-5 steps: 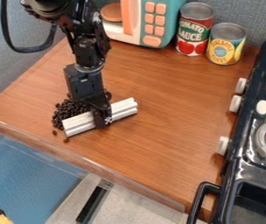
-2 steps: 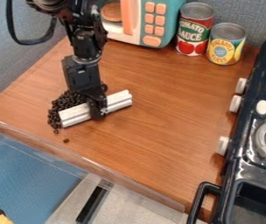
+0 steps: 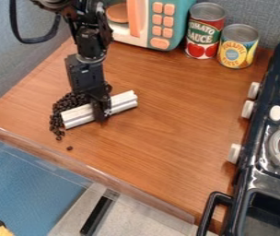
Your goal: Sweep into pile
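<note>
"How is your arm (image 3: 84, 44) posed?"

"From my station, I see it coming in at the top, left of centre, and hanging steeply over the counter (image 3: 158, 133). The gripper (image 3: 101, 115) points down, its 2 fingers closed on the middle of a white ribbed bar (image 3: 123, 100), which lies slantwise, right end farther from me."

"And the dark beans (image 3: 62, 106)?"

"Heaped behind the bar and around its left end, near the counter's left edge. A small tail trails toward me, and 1 stray bean (image 3: 69, 148) sits apart, nearer the front edge."

"What else is around?"

"Brown wood-grain top, blue-grey walls behind. At the back I have a toy microwave (image 3: 169, 20) and 2 cans, a red can (image 3: 204, 30) and a yellow can (image 3: 237, 46). A black toy stove (image 3: 259, 152) stands at right, blue floor (image 3: 32, 179) below left."

"Anything you can't make out?"

"The arm's base is cut off, as are parts of the microwave and stove. The gripper covers the bar's middle and blends into the beans, so I can't tell where they meet. The yellow thing (image 3: 0, 232) at lower left is too cropped to name."
</note>
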`<state>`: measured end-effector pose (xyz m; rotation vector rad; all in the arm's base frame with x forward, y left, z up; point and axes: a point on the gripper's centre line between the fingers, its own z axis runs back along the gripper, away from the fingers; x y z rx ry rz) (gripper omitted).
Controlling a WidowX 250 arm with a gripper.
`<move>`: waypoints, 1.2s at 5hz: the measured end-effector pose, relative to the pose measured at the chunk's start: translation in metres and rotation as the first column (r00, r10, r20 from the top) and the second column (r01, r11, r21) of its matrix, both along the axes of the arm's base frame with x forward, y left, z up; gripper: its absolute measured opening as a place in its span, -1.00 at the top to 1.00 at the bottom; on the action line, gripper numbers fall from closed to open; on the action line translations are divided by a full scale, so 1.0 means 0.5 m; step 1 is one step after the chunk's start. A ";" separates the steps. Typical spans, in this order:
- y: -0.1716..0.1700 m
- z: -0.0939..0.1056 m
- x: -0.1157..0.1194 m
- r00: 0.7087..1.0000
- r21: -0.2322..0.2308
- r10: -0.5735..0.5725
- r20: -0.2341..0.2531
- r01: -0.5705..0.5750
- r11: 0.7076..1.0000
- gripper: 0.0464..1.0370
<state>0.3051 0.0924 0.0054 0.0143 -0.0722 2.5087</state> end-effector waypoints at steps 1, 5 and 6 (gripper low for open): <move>0.009 -0.001 0.004 1.000 0.005 0.005 -0.005 -0.005 1.000 0.30; 0.064 0.004 0.035 0.999 0.035 0.042 -0.006 -0.042 0.999 0.30; 0.082 0.005 0.045 0.998 0.037 0.063 0.000 -0.063 0.997 0.30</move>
